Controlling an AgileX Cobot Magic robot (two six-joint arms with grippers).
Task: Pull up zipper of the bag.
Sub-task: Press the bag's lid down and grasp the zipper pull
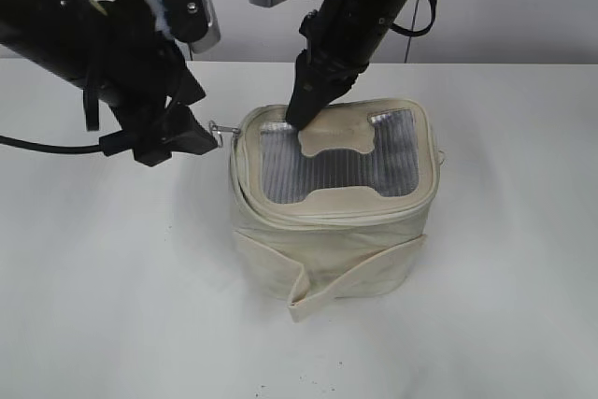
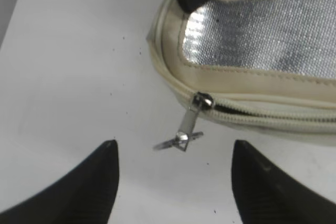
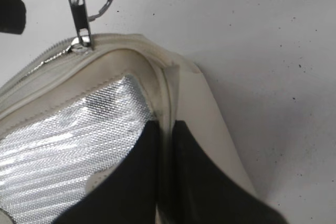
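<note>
Silver zip pull [image 2: 181,135] – L tool [image 2: 173,182] open.

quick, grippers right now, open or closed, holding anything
left gripper: open, holding nothing, fingers either side of the zipper pull.
right gripper: shut, fingertips pinching the beige edge of the bag.

No readable text, labels, brands or numbers showed in any view. The bag [image 1: 332,207] carried no print, only a plain H-shaped patch [image 1: 338,142] on the lid. The zipper [image 2: 252,111] pull showed no legible stamp.
</note>
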